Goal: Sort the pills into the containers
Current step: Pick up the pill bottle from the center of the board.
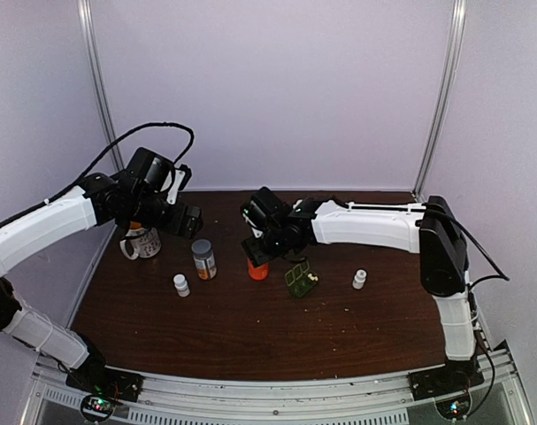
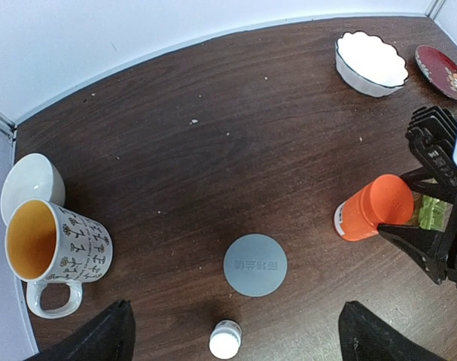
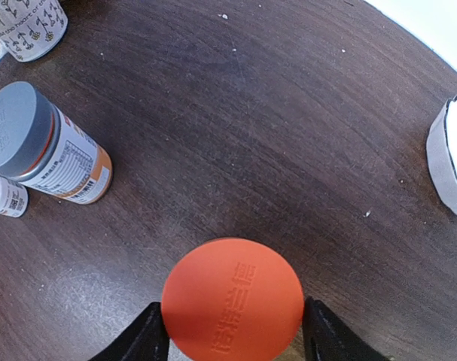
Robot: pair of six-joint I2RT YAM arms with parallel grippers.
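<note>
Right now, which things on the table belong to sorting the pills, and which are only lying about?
Job: green pill box; pills at it; orange bottle, flanked by the right gripper.
Lying about: grey-capped bottle; mug; two small white bottles; white bowls; red plate.

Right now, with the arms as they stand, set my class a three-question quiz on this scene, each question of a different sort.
1. True or false: the right gripper straddles the orange bottle.
2. The mug is coloured inside: A orange, B blue, C green?
3. Which gripper hangs open with nothing between its fingers?
Key: 1 true; 2 A; 3 the left gripper.
</note>
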